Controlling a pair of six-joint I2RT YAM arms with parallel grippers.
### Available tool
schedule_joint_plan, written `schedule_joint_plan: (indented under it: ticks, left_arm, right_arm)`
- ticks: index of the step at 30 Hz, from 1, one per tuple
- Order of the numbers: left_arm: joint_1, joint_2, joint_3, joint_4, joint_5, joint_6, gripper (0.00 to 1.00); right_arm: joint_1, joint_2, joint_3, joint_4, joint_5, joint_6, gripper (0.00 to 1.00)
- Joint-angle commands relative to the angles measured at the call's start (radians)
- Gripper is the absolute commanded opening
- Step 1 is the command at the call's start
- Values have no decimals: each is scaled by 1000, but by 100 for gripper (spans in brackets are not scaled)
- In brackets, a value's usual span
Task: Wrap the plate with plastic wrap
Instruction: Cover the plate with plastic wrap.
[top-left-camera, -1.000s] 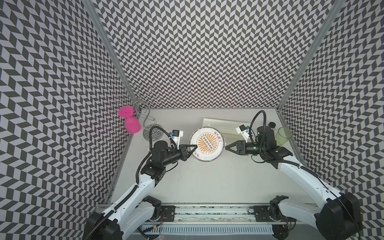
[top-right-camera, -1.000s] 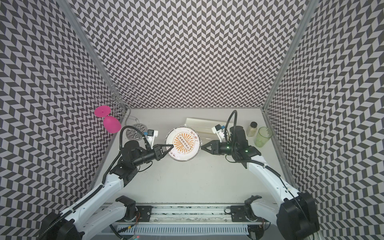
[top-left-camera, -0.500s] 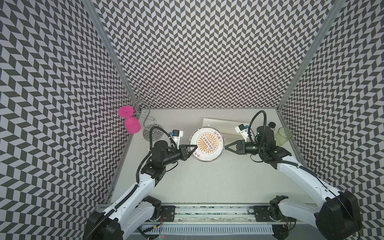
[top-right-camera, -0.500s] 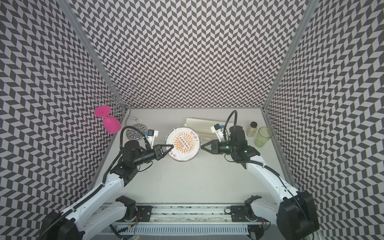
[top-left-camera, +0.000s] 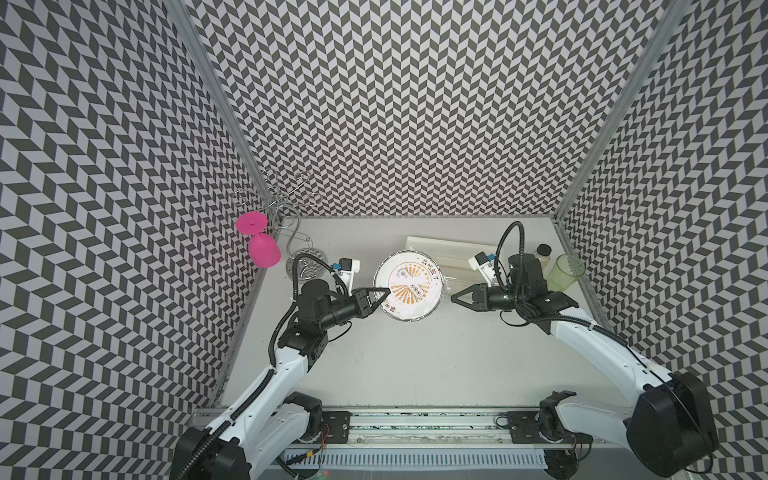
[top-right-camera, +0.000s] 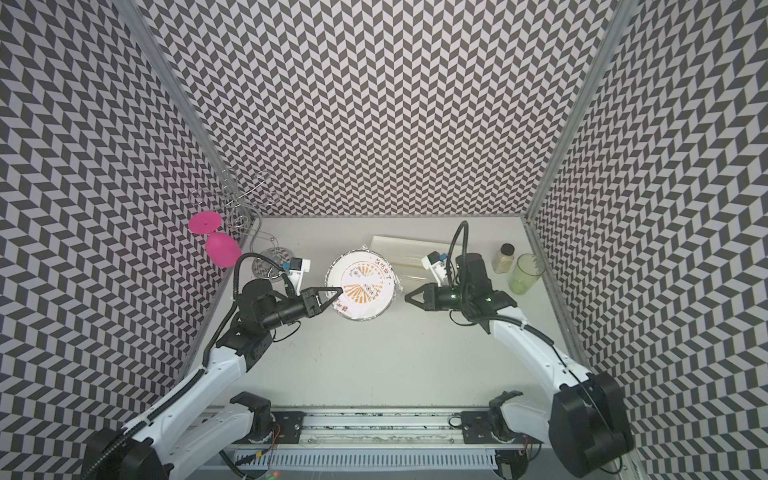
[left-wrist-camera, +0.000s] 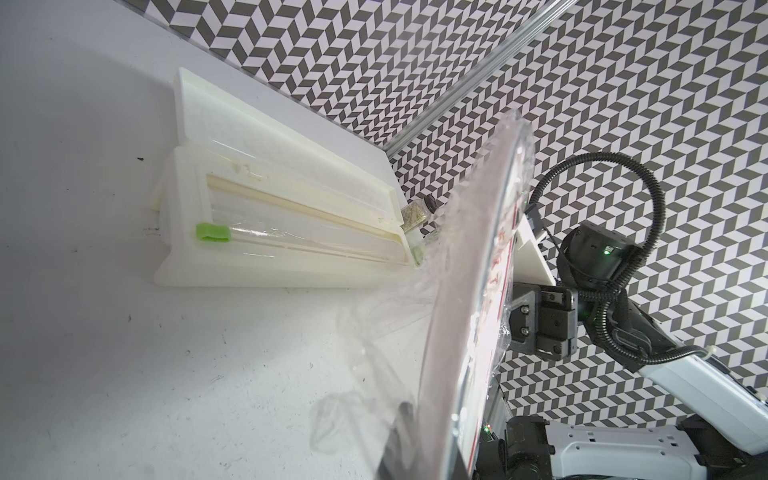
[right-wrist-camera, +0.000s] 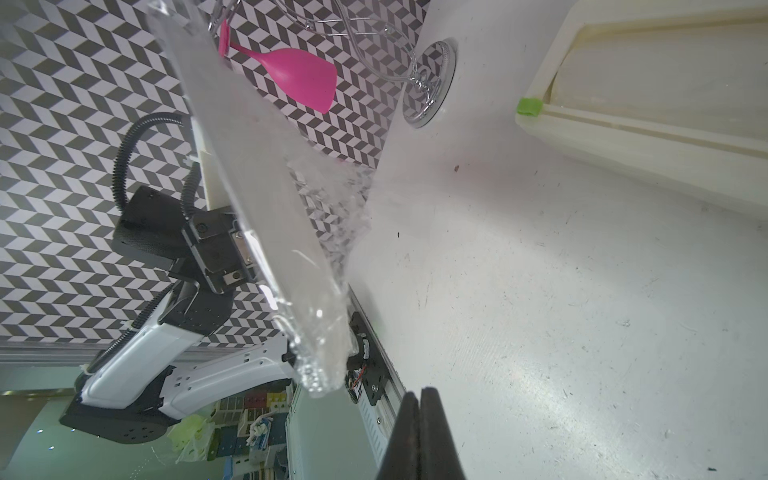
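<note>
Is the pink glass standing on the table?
No, the pink glass hangs upside down from the wire rack.

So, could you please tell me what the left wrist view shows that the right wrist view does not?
Only the left wrist view shows the small jar and the right arm. Only the right wrist view shows the pink glass, the chrome stand base and the left arm. Both show the plate edge-on, the plastic wrap trailing off it, and the dispenser box with its green tab.
</note>
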Motion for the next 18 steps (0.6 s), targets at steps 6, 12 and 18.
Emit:
schedule_joint_plan:
  ticks: [6, 12, 18]
  left_arm:
    - [4, -11, 0, 86, 27, -34, 0]
    - [2, 0, -14, 115, 26, -55, 0]
    - [-19, 1, -17, 137, 31, -81, 0]
  right_arm:
    - [-53, -64, -92, 279, -167, 199, 35]
    - [-102, -119, -145, 442, -243, 334, 50]
    - [-51, -71, -101, 432, -214, 311, 51]
